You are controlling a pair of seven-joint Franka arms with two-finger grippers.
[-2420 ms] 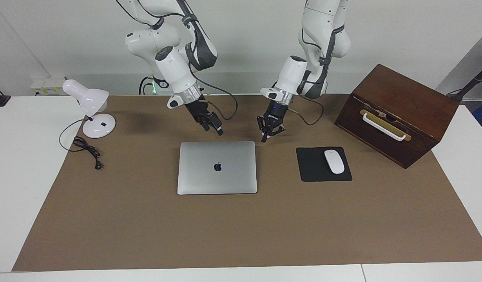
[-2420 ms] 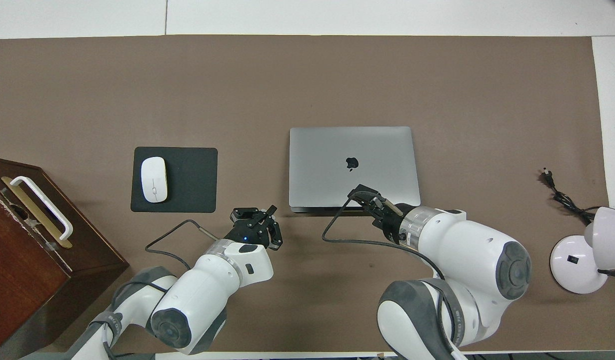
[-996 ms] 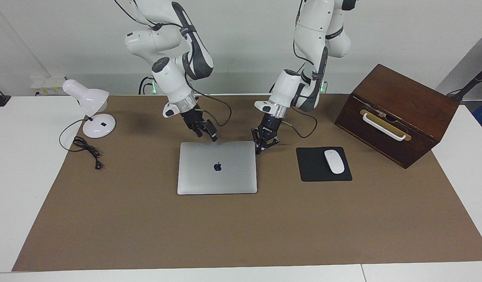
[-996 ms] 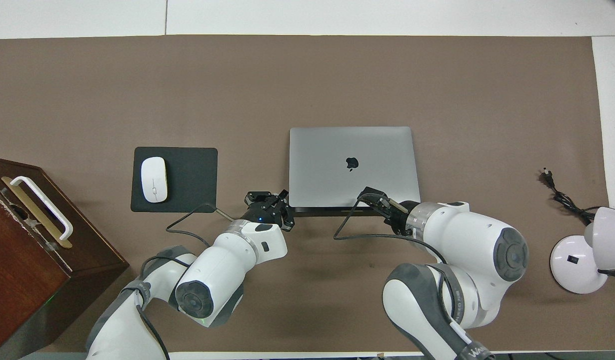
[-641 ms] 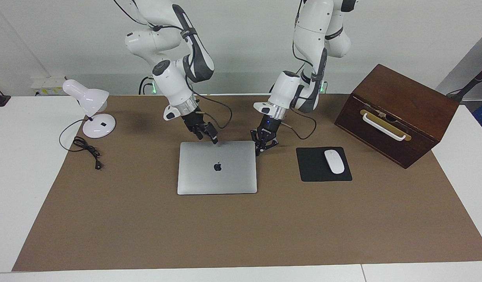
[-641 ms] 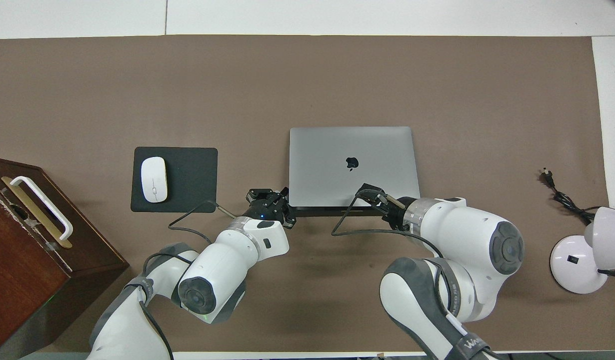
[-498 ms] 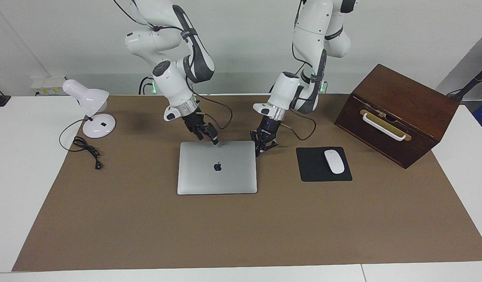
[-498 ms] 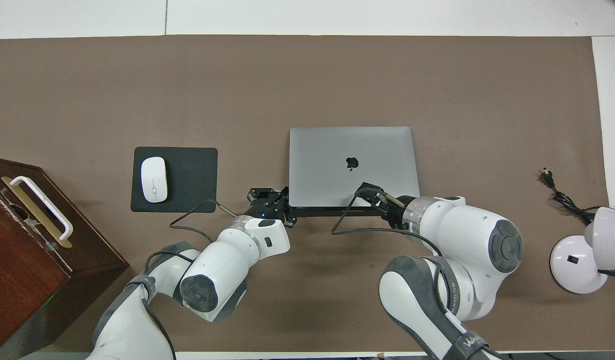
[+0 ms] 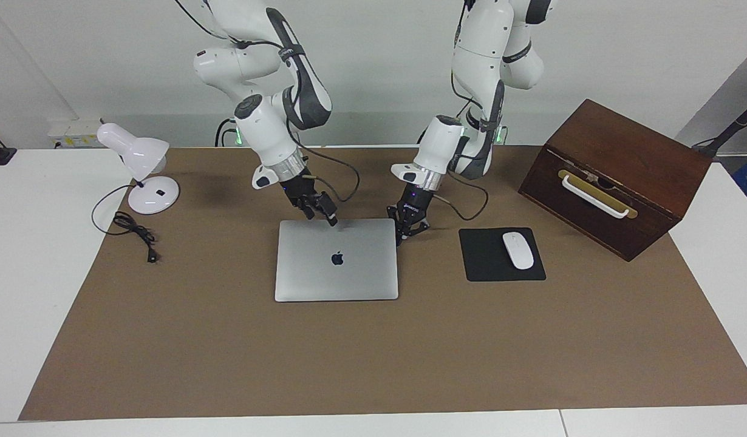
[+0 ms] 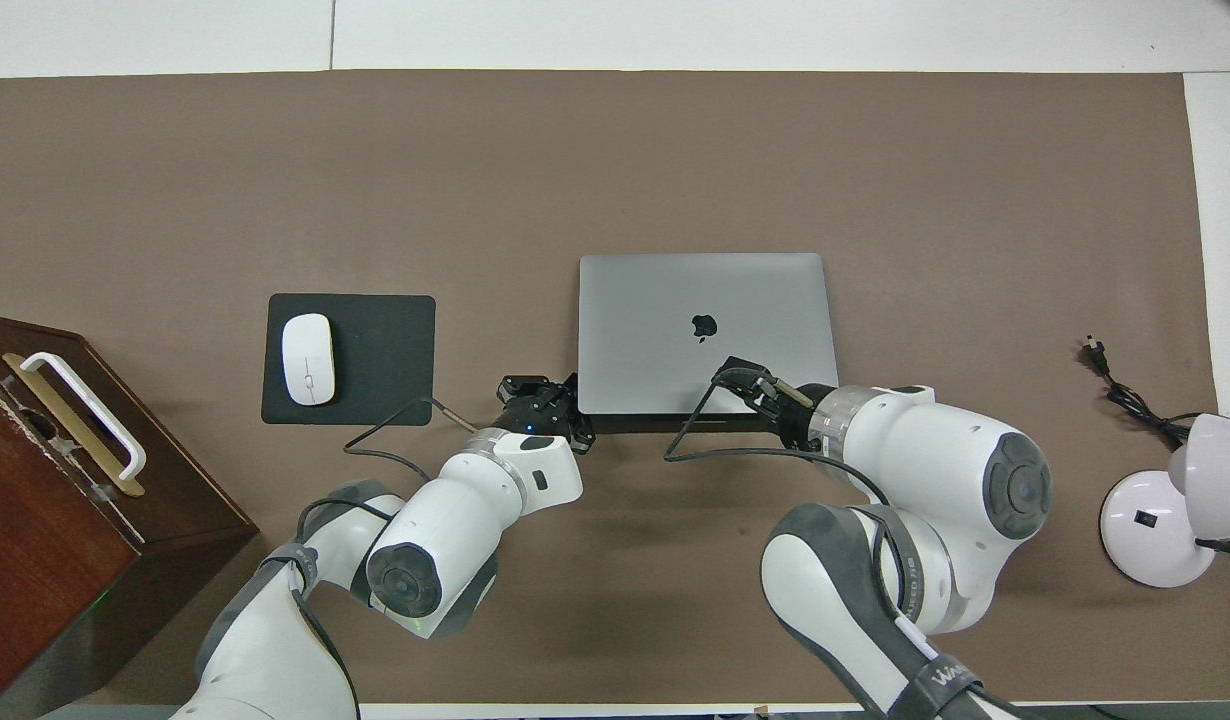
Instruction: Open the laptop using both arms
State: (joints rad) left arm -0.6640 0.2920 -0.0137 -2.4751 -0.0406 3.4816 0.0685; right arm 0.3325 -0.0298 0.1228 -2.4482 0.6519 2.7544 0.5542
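The silver-grey laptop (image 9: pixel 337 260) (image 10: pixel 705 330) lies flat on the brown mat with its lid down and the dark logo facing up. My left gripper (image 9: pixel 400 236) (image 10: pixel 571 385) is shut. Its tip is low, against the laptop's corner nearest the robots toward the left arm's end. My right gripper (image 9: pixel 332 220) (image 10: pixel 732 376) is at the laptop's edge nearest the robots, near the middle of that edge and just over the lid. I cannot tell whether it touches the lid.
A black mouse pad (image 9: pixel 489 267) (image 10: pixel 385 355) with a white mouse (image 9: pixel 517 250) (image 10: pixel 308 358) lies beside the laptop toward the left arm's end. A brown wooden box (image 9: pixel 616 176) (image 10: pixel 45 500) stands past it. A white desk lamp (image 9: pixel 144 173) (image 10: pixel 1170 510) and its cord (image 9: pixel 133 230) are at the right arm's end.
Both grippers have come down and in from above the mat to the laptop's edge nearest the robots. Over the last second they shifted only slightly. The laptop has not moved.
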